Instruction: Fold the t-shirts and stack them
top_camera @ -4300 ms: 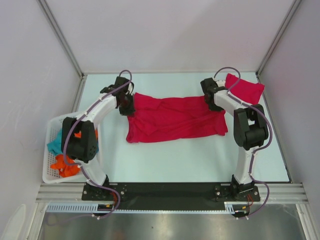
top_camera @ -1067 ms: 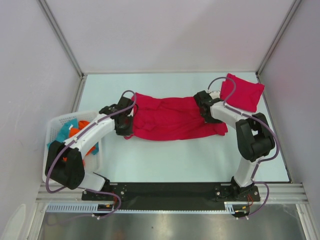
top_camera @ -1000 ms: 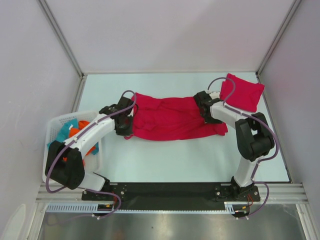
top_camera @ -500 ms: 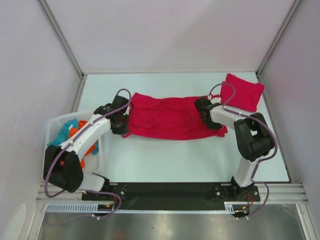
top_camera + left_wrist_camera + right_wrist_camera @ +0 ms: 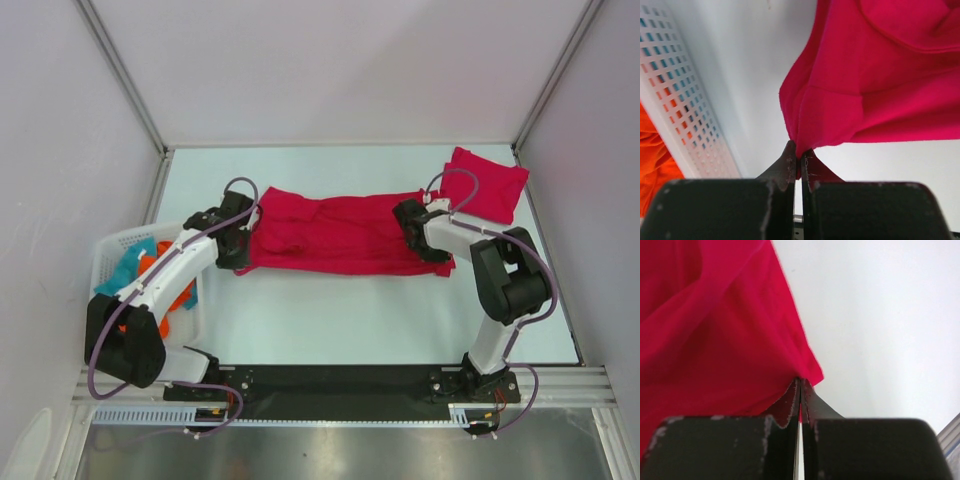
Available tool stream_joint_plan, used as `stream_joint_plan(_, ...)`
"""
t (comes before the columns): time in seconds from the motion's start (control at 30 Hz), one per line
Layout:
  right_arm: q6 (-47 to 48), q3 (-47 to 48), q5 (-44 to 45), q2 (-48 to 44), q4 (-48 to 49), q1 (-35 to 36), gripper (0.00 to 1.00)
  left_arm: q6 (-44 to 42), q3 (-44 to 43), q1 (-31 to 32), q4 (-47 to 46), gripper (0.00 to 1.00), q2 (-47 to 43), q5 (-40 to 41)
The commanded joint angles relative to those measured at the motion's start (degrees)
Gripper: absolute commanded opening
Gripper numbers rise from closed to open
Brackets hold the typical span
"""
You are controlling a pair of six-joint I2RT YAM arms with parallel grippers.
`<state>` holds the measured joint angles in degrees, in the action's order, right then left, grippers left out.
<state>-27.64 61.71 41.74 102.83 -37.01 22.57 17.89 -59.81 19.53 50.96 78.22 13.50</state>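
So the main red t-shirt (image 5: 340, 235) is laid out sideways across the middle of the table (image 5: 330, 310), kinda rumpled, stretched between the two arms. A second t-shirt (image 5: 487, 185), same crimson, sits folded in the far right corner, just beside the spread one but not clearly touching it.

The left gripper (image 5: 799, 154) is pinched tight on the left end of the spread shirt, with a little bunch of fabric caught right at the fingertips. The right gripper (image 5: 800, 385) has its fingers closed flat together on the right-hand corner of that shirt.

Over on the left edge there's a white perforated basket (image 5: 685, 115) with some orange cloth (image 5: 150, 270) and teal cloth (image 5: 128, 262) stuffed in it.
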Motion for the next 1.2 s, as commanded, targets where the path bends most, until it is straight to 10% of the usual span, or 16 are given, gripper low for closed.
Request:
stream_joint_plan(0.0, -1.3, 0.6, 7.8, -2.0, -0.3, -2.0, 0.00, -0.8, -2.3, -0.5, 2.3, 0.00, -0.8, 8.1)
stream_joint_plan(0.33, -0.1, 2.1, 7.4, -2.6, 1.7, -13.3, 0.00, 0.1, -5.6, -0.5, 4.5, 0.00, 3.8, 15.5)
stream_joint_plan(0.7, -0.2, 2.2, 5.9, -1.0, 0.2, -10.3, 0.00, -0.2, -5.3, -0.5, 4.6, 0.00, 3.6, 12.5)
stream_joint_plan(0.8, -0.9, 2.6, 6.2, -1.7, -1.3, -8.9, 0.14, -0.8, -5.7, -0.5, 5.2, 0.29, 2.1, 10.2)
stream_joint_plan(0.9, -1.8, 3.2, 6.3, -3.5, -2.8, -7.7, 0.31, -0.7, -6.4, -0.5, 5.8, 0.97, 0.6, 10.5)
stream_joint_plan(1.17, -2.8, 8.0, 5.9, -6.9, -7.4, -4.6, 0.42, -0.2, -8.8, -0.5, 7.0, 0.99, -1.4, 11.2)
